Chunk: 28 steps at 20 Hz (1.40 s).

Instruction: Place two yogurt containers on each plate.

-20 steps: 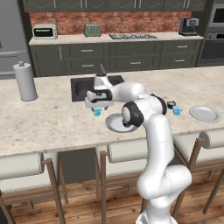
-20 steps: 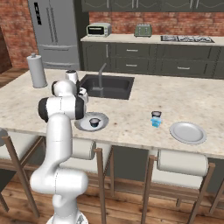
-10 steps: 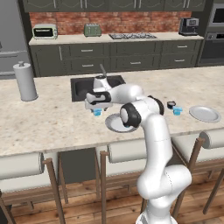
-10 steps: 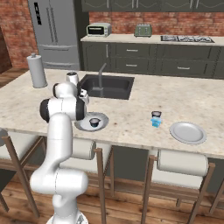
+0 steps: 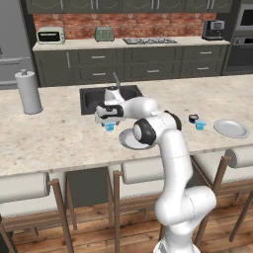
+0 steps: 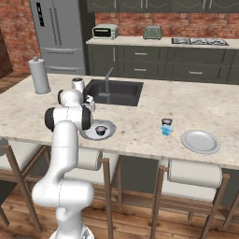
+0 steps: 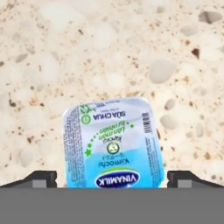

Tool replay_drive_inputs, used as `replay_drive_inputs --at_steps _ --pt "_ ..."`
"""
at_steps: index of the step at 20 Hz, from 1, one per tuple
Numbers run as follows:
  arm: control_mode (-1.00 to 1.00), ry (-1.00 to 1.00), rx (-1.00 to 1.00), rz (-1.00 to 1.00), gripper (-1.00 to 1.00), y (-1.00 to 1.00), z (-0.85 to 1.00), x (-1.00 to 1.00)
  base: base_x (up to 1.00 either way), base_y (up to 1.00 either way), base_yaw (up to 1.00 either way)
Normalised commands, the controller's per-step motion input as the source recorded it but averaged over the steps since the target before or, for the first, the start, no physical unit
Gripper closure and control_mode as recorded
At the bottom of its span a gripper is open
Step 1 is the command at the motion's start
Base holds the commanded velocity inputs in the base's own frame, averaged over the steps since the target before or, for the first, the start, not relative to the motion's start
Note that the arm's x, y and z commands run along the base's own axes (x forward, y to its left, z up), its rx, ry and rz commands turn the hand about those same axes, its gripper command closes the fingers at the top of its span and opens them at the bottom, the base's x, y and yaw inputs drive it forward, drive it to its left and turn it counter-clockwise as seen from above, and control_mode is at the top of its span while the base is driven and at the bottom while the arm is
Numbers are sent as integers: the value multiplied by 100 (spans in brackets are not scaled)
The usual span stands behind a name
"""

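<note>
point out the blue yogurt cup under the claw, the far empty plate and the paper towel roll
blue yogurt cup (image 7: 113, 146), hand view, middle of its printed lid
far empty plate (image 6: 200, 141), right base view, its bare centre
paper towel roll (image 5: 28, 92), left base view, its side

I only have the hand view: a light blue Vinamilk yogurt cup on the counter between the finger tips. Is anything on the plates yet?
Observer: Yes. One dark yogurt cup already sits on the near plate.
Operator: And the other plate?
Observer: The far plate holds no cup yet.
Operator: Where are the remaining cups?
Observer: A second dark cup and a second light blue cup stand close together on the counter, just left of the far plate in the right base view.
</note>
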Motion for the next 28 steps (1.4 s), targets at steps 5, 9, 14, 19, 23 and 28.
replay_drive_inputs --at_steps 5,9,14,19,23,28 --pt "-100 0 0 0 -100 1 -8 28 0 0 0" --pt "-100 0 0 0 -100 0 -5 27 0 0 0" --pt "-100 0 0 0 -100 0 0 14 0 0 0" --pt "-100 0 0 0 -100 1 -1 0 0 0 0" --pt "-100 0 0 0 -100 0 -6 -3 0 0 0" --pt "-100 0 0 0 -100 0 -8 -6 0 0 0"
